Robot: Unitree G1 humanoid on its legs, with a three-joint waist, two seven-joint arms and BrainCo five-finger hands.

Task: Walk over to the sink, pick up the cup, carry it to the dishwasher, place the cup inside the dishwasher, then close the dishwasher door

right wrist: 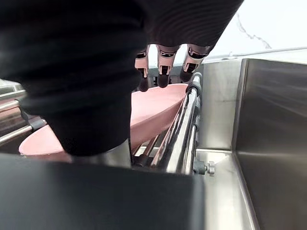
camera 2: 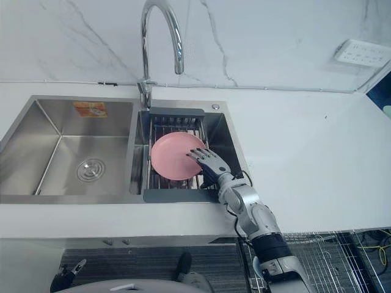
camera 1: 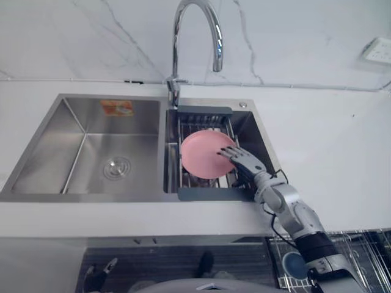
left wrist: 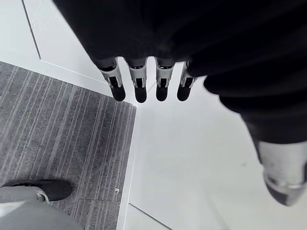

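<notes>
Reaching the right hand [camera 1: 247, 162] into the right basin of the sink [camera 1: 91, 140], just right of the tap [camera 1: 195, 24]. Finding there no cup in the usual sense but a shallow, round pink dish [camera 1: 204, 152], lying tilted on the wire rack [camera 1: 204, 112] across that basin, about midway between its far and near ends.

Judging the pink dish to be light and stiff, smooth-faced and probably slippery if wet. Judging it also likely to chip or clatter if dropped on the steel, whether plastic or glazed. Seeing nothing to grip on the broad flat face, so counting on the rim as the place to take hold. Favouring the right edge, nearest the hand, with fingers over the top and thumb underneath, pinching firmly but not hard. Expecting a slight lift to be needed first to free the rim from the bars.

Holding the fingers [right wrist: 163, 79] nearly straight and a little spread, tips at the right rim of the pink dish, either touching it or hovering just over it, not being able to tell which. Not curling round anything yet, so grasping nothing. Not being able to make out the thumb.

Hanging the left hand [left wrist: 144, 86] low over the grey floor [left wrist: 57, 129], well away from the sink, fingers straight and released, carrying nothing
</notes>
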